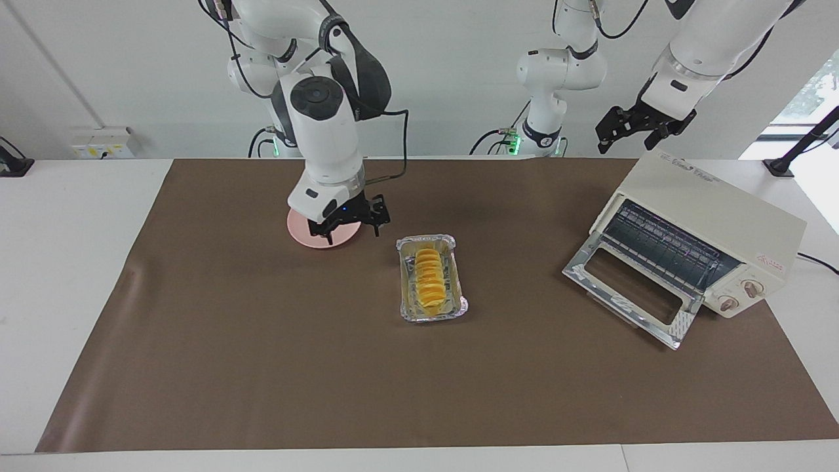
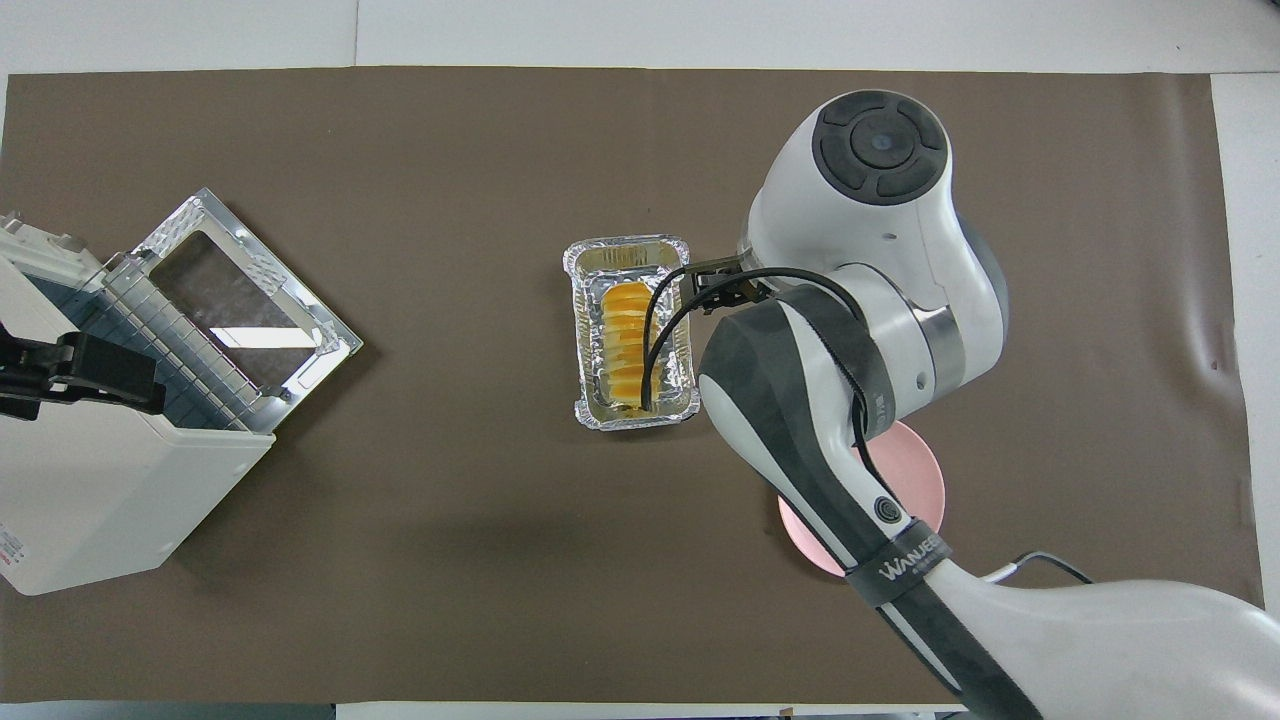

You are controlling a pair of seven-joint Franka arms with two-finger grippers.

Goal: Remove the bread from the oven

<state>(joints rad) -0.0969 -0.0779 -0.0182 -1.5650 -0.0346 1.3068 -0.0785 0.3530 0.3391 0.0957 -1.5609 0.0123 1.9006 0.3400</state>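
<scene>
The bread (image 1: 429, 275), a ridged golden-yellow loaf, lies lengthwise in a silver foil tray (image 1: 430, 244) out on the brown mat (image 1: 262, 367), near the middle of the table. From the facing camera I see the cream-white toaster oven (image 1: 714, 216) well apart from it, toward the left arm's end, with its glass door (image 1: 629, 288) dropped flat onto the mat and the wire rack (image 1: 662, 246) showing inside. My right gripper (image 1: 351, 225) hangs well above the table beside the tray, clear of a round pink plate (image 1: 308, 237), which sits nearer to the robots than the tray. Its dark fingers (image 1: 376, 219) point down with a gap between them and nothing in it, so I read it as released. My left gripper (image 1: 626, 131) is raised above the oven's top, and it is open.

From the overhead camera, the bread (image 2: 625, 340) again fills most of the foil tray (image 2: 625, 252), partly crossed by the right arm's black cable (image 2: 655, 330). The right gripper (image 2: 722, 288) shows just beside the tray's rim, mostly hidden under its own arm. The pink plate (image 2: 915, 480) peeks out beneath that arm. The oven (image 2: 110, 500) stands toward the left arm's end with its open door (image 2: 235, 290) lying toward the tray. The left gripper (image 2: 95, 370) sits over the oven's open mouth; its state is not readable here.
</scene>
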